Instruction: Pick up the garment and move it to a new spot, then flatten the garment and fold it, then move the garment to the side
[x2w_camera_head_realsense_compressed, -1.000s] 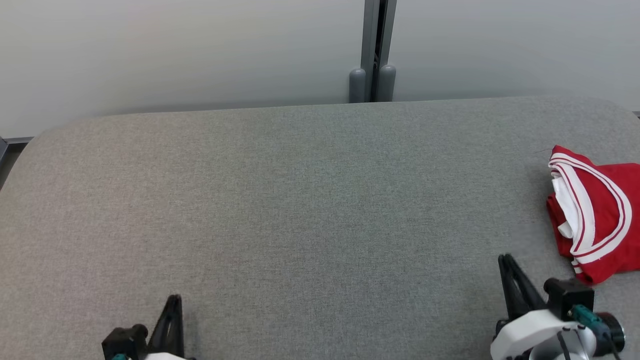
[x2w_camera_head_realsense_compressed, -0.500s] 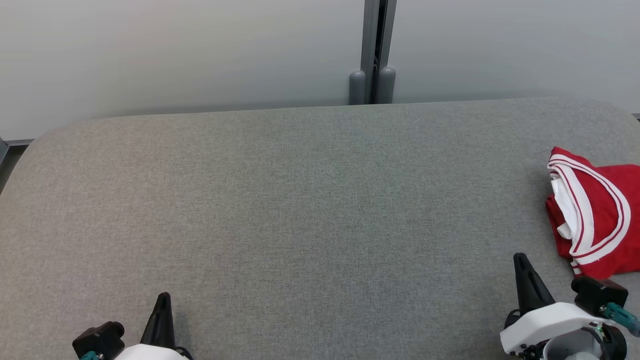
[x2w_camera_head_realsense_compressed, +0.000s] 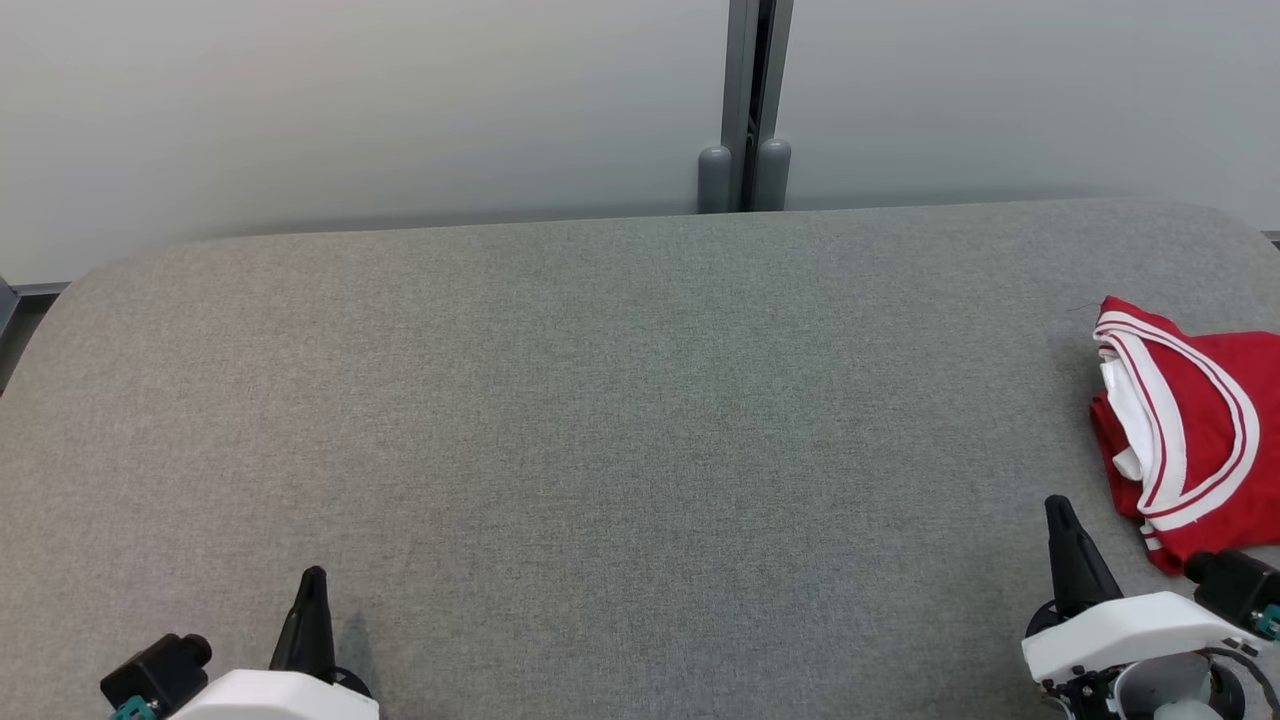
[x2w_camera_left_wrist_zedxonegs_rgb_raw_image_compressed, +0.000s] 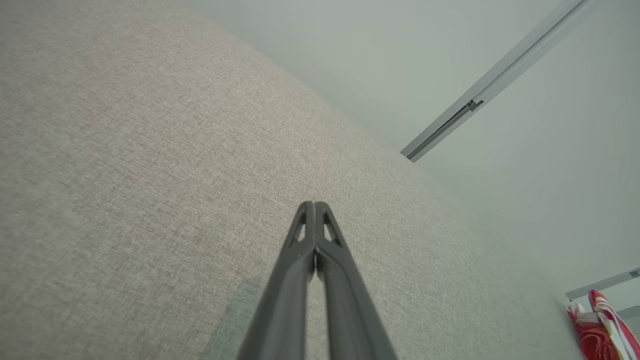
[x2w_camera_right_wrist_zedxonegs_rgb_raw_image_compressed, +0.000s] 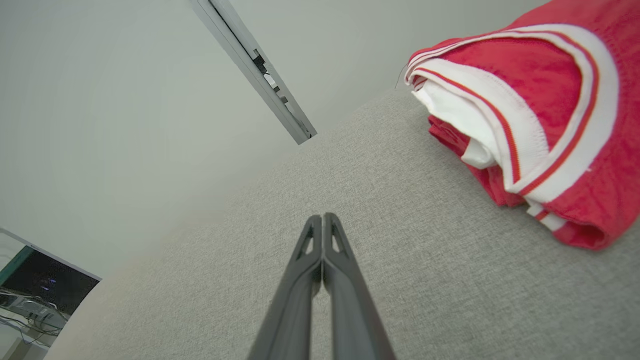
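Grey fabric tabletop (x2w_camera_head_realsense_compressed: 600, 400), wide, with rounded far corners. Pale wall behind it, and a grey metal post (x2w_camera_head_realsense_compressed: 745, 100) at the seam between two panels.

Garment (x2w_camera_head_realsense_compressed: 1205, 420): red, white trim with thin red stripes, folded into a compact bundle. It lies on the tabletop at the robot's far right, partly cut by the head view's right edge. White cloth shows at its left side, between the folded layers.

Left claw (x2w_camera_head_realsense_compressed: 312, 578): low at the near left, fingers pressed together tip to tip, holding nothing. In the left wrist view the fingers meet over bare fabric. Well apart from the garment, which shows small at that view's lower right corner.

Right claw (x2w_camera_head_realsense_compressed: 1056, 506): near right, fingers likewise pressed together, empty. The tip is near the garment's near-left corner but apart from it, with a strip of tabletop between. In the right wrist view the garment lies up and right of the fingers, not touching.

Dark screen (x2w_camera_right_wrist_zedxonegs_rgb_raw_image_compressed: 45, 280) at the right wrist view's lower left, beyond the tabletop's edge.
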